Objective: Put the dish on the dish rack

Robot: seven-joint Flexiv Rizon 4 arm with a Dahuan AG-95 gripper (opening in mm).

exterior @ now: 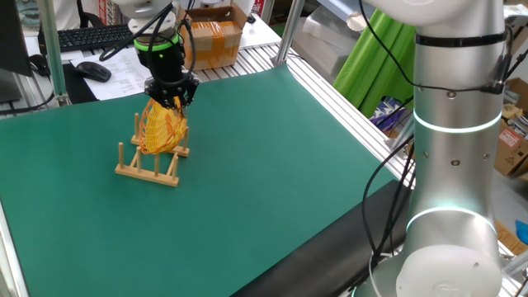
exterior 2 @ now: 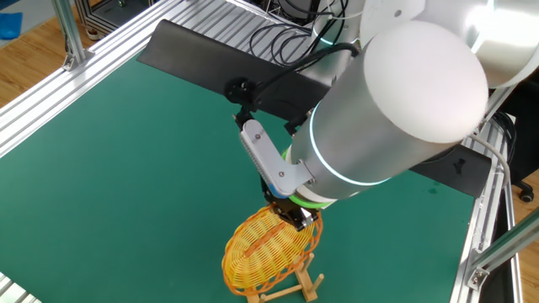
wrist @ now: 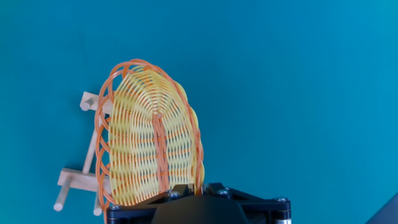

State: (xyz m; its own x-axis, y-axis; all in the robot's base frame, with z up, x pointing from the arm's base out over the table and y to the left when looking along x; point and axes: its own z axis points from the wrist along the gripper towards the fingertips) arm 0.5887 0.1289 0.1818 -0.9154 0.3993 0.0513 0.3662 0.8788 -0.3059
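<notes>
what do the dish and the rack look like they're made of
Dish: looks like woven wicker or a plastic imitation, yellow strands with an orange looped rim; the open weave shows, but the pictures can't settle which it is.
Rack: pale unfinished-looking wood, with round dowel pegs on thin rails and a matte, even tan colour.

from my station i count one dish [exterior: 159, 129]; one dish rack [exterior: 148, 169]; one gripper [exterior: 172, 101] on the one arm [exterior: 452, 148]; one green mat [exterior: 247, 165] over the table. past the mat's far edge i make out one keyboard [exterior: 92, 37]; one mouse [exterior: 93, 71]; one cardboard box [exterior: 216, 35]; the rack's pegs are partly hidden by the dish, so i cannot count them.
</notes>
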